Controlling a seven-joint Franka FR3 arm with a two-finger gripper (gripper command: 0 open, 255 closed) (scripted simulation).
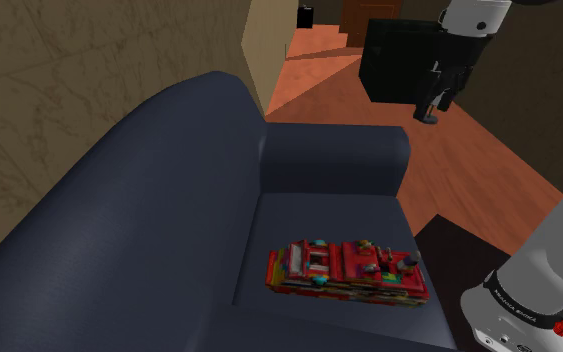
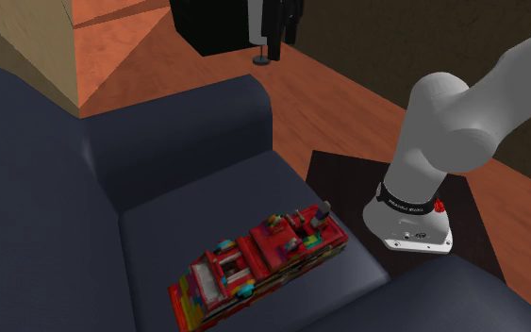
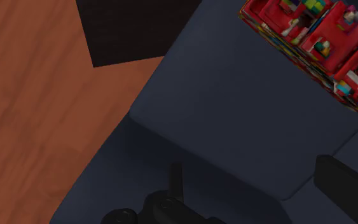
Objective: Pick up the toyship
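The toy ship [image 1: 347, 268] is a red block-built model with many coloured bits, lying lengthwise on the dark blue sofa's seat cushion [image 1: 319, 215]. It also lies on the cushion in the second exterior view [image 2: 258, 264], and its red hull [image 3: 317, 44] is ahead of the fingers in the wrist view. My black gripper [image 1: 437, 108] hangs high in the air, above the sofa's armrest [image 1: 334, 150] and far from the ship. Its fingers stand apart with nothing between them, so it is open [image 3: 260, 184]. The gripper [image 2: 271, 52] hangs over the sofa.
A black cabinet [image 1: 399, 60] stands on the reddish wooden floor [image 2: 348, 85] behind the gripper. The arm's base [image 2: 414, 217] sits on a dark stand [image 2: 343, 174] beside the sofa. The sofa back [image 1: 119, 220] rises along the shoulder view's left.
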